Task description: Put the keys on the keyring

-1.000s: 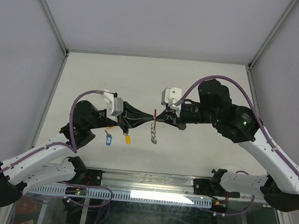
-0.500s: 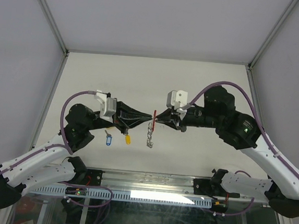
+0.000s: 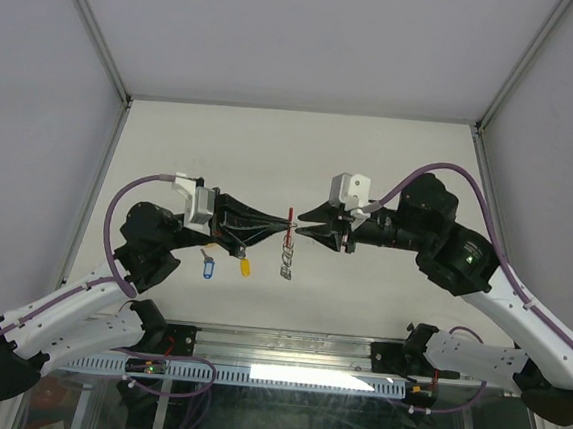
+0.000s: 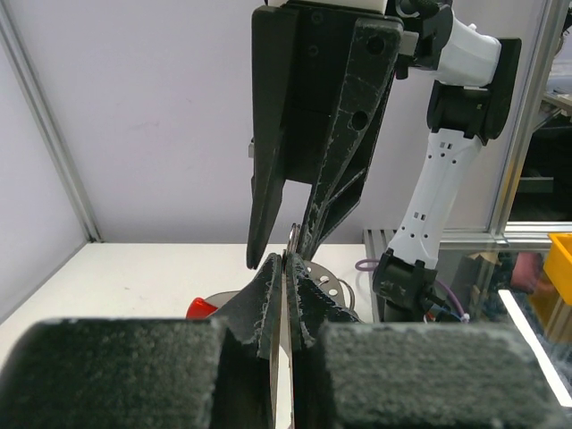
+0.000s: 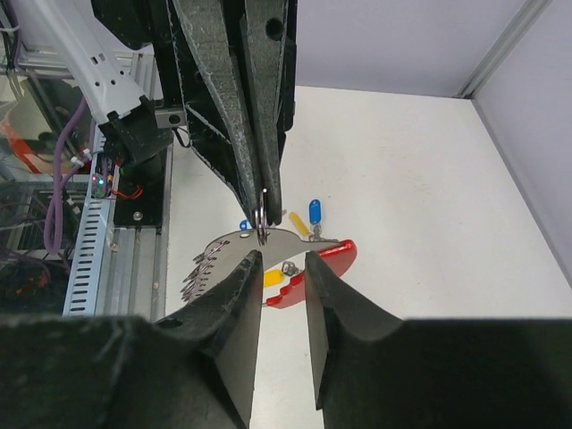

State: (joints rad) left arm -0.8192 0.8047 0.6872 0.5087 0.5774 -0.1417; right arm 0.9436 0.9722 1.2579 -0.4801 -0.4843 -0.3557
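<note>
Above table centre, your left gripper clamps the keyring. At its 3 o'clock the right gripper stands parted, empty. Two keys lie at 8 o'clock.

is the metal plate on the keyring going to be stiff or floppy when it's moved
Probably stiff: the plate shows as one flat piece of metal below the shut left end effector. It would likely keep its shape when moved. The red crescent looks rigid.
</note>
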